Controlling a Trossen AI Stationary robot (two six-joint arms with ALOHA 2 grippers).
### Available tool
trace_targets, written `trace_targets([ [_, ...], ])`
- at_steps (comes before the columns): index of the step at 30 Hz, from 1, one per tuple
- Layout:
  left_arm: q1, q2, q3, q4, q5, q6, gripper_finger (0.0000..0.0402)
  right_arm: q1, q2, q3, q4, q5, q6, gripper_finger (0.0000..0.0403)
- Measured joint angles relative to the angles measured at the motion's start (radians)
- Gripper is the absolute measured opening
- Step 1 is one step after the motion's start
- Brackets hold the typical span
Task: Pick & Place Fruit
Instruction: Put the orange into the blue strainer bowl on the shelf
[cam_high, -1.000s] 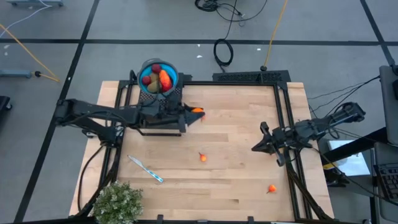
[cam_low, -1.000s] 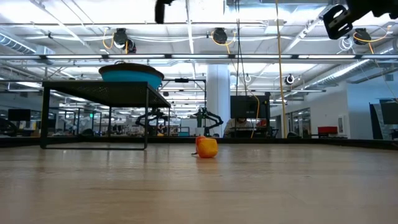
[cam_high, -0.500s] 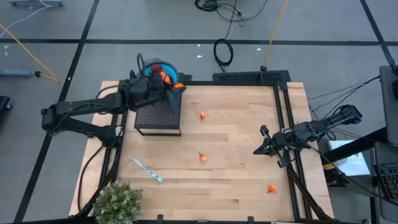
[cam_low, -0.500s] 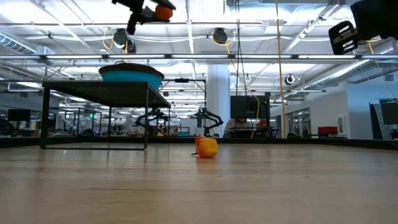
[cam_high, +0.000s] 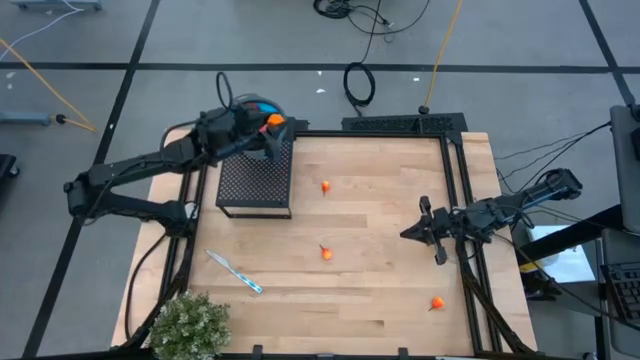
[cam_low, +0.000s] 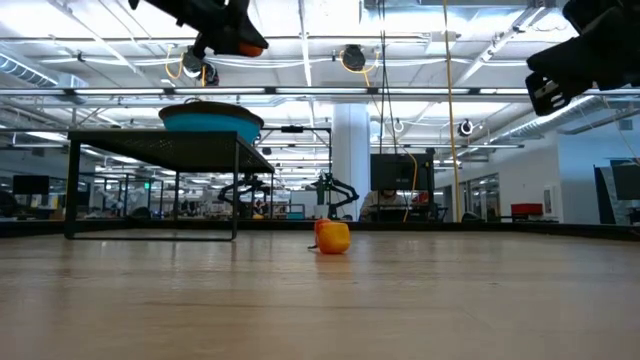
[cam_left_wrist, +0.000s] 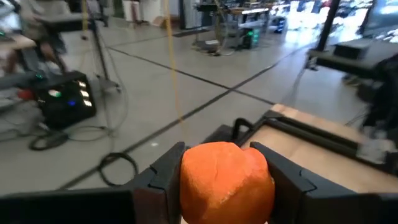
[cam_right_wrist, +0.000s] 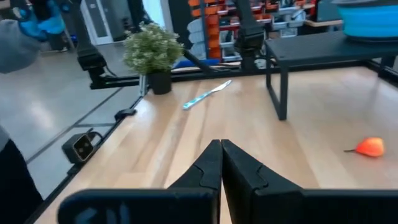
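On the table lie three orange fruits (cam_high: 326, 187); left tool (cam_high: 272, 126) clamps a fourth; right tool (cam_high: 408, 234) closed.

The light wooden plank table (cam_high: 380, 250) carries a black mesh-topped metal stand (cam_high: 255, 185), three small orange toy fruits (cam_high: 326, 186) (cam_high: 326, 253) (cam_high: 437, 302), a thin blue-and-white stick (cam_high: 234, 271) and a bushy green potted plant (cam_high: 188, 325). The right gripper (cam_high: 408, 234) hangs nearest the fruit at the table's edge.
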Motion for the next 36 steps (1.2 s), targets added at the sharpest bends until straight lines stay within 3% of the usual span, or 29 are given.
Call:
trace_targets([
  [18,0.044,0.0,0.0,0.001,-0.014,0.153,0.0154,0.0,0.0,0.0,0.0,0.025,-0.007,0.0002],
  [25,0.044,0.0,0.001,-0.007,-0.014,0.12,0.0154,0.0,0.0,0.0,0.0,0.025,-0.007,0.0003],
  [36,0.115,0.062,0.293,-0.517,0.007,-0.113,0.0154,0.0,0.001,0.0,-0.001,0.025,-0.007,0.0004],
])
